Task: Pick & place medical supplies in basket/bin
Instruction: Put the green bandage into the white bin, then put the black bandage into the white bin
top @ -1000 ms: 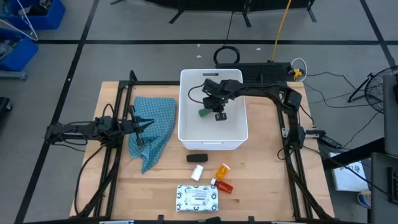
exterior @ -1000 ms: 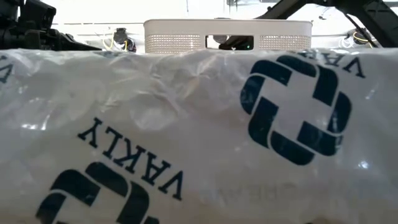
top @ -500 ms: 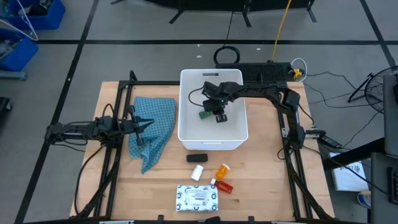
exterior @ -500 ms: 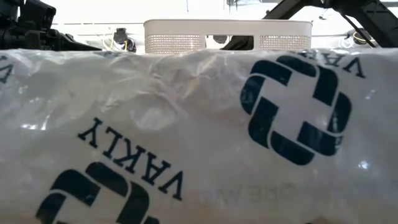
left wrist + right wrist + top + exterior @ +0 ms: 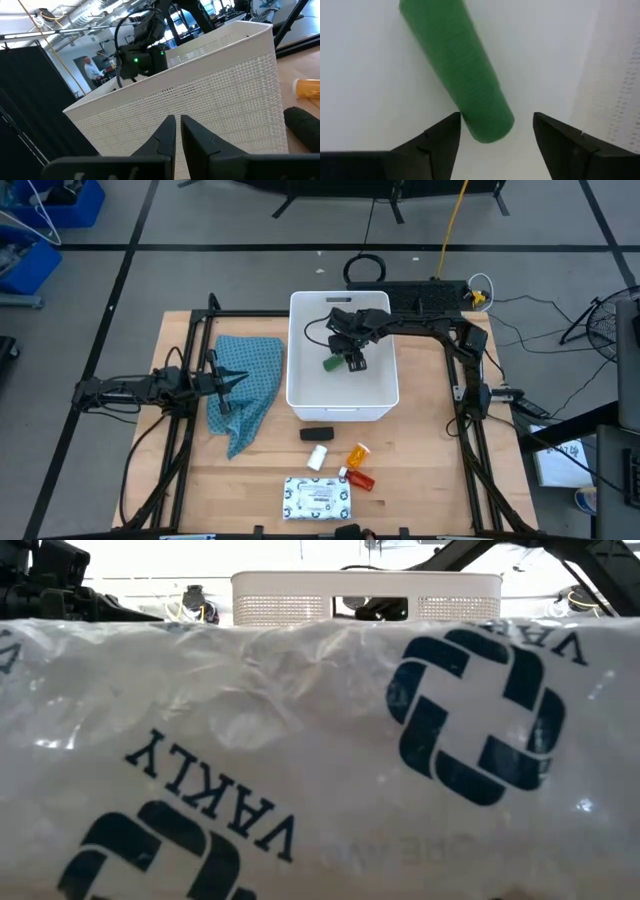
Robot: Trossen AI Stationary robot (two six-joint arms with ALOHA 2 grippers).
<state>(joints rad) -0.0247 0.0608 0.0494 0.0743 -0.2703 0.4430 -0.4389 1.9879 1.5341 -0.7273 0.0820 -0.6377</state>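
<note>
Inside the white tub [image 5: 375, 395]: right tool [image 5: 344, 358] released above the green oblong piece [image 5: 457, 70].
Right tool fingers are spread, with the green piece lying free on the tub floor between and beyond them. Left tool [image 5: 238, 380] waits over the blue cloth [image 5: 245, 385], fingers nearly together, grasping nothing. Black block [image 5: 317, 435], white bottle [image 5: 317, 457], orange pill bottle [image 5: 356, 455], red tube [image 5: 360, 478] and dotted packet [image 5: 318, 498] lie on the table [image 5: 420, 470] outside the tub.
</note>
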